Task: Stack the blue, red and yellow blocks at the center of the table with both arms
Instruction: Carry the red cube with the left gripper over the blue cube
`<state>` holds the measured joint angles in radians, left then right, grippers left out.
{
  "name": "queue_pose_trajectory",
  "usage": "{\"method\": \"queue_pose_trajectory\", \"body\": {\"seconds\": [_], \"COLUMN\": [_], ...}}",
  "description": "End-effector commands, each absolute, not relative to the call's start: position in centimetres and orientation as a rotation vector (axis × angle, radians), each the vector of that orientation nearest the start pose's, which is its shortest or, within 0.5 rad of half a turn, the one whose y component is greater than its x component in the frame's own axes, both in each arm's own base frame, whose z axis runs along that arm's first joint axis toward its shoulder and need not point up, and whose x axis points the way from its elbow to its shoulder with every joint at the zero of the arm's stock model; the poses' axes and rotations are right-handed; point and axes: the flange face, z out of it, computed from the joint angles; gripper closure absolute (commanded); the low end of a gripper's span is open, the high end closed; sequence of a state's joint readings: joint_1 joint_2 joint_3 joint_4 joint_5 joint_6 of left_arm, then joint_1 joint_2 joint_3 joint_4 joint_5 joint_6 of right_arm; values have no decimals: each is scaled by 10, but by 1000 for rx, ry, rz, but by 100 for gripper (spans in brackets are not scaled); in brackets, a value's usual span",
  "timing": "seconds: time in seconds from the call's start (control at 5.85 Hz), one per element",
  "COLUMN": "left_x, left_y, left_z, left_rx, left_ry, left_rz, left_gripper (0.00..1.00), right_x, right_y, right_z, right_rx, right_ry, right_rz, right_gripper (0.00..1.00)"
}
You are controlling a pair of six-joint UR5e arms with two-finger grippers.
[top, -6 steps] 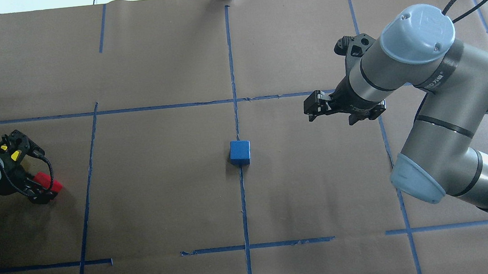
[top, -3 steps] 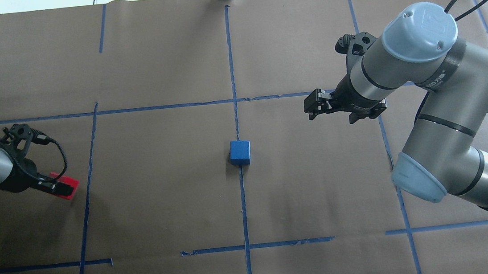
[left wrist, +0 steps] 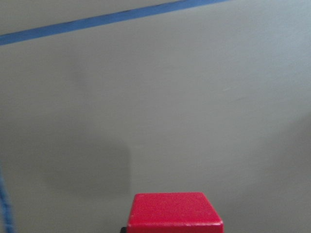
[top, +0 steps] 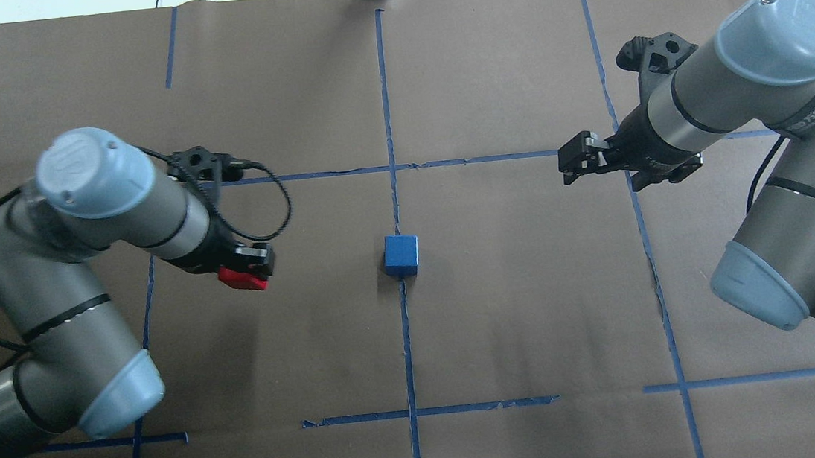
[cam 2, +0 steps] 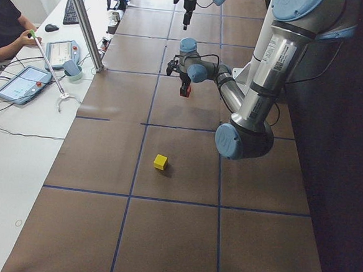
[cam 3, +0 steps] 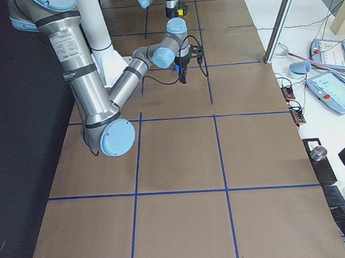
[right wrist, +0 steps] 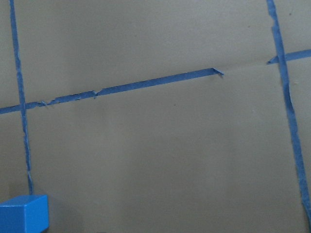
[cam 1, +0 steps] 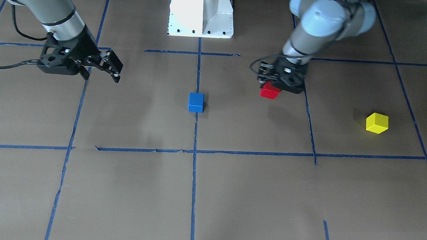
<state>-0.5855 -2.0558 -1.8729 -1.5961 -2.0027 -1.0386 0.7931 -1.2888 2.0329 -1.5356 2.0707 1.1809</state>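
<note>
A blue block (top: 401, 255) sits on the table's centre line, also in the front view (cam 1: 196, 102) and at the lower left of the right wrist view (right wrist: 23, 213). My left gripper (top: 253, 268) is shut on a red block (top: 240, 279) and holds it above the table, left of the blue block; the red block shows in the front view (cam 1: 269, 91) and the left wrist view (left wrist: 175, 212). A yellow block (cam 1: 376, 123) lies on the table far out on my left side, hidden in the overhead view. My right gripper (top: 570, 162) is open and empty, right of the blue block.
Blue tape lines (top: 388, 133) divide the brown paper-covered table. The robot's white base (cam 1: 201, 11) stands at the near edge. In the exterior left view a side table with tablets (cam 2: 23, 82) and an operator (cam 2: 6, 18) borders the far edge.
My left arm has swung in toward the centre with the red block in its gripper. My right arm has drawn back to the right, away from the blue block.
</note>
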Motion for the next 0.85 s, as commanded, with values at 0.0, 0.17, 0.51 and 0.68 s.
{"method": "queue_pose_trajectory", "body": {"seconds": [0.0, 0.17, 0.51, 0.68], "left_x": [533, 570, 593, 598], "left_y": [-413, -430, -448, -450], "left_z": [139, 107, 109, 119], "left_rx": [38, 32, 91, 86], "left_ry": [925, 909, 849, 830], "left_rz": [24, 22, 59, 57], "left_gripper": [100, 100, 100, 100], "right_x": [-285, -251, -240, -239], "right_y": [-445, -438, -437, -436], "right_z": [328, 351, 361, 361], "right_rx": [48, 65, 45, 45], "right_ry": [-856, -828, -834, -834], "right_rz": [170, 143, 125, 125], "right_gripper": [0, 0, 0, 0]}}
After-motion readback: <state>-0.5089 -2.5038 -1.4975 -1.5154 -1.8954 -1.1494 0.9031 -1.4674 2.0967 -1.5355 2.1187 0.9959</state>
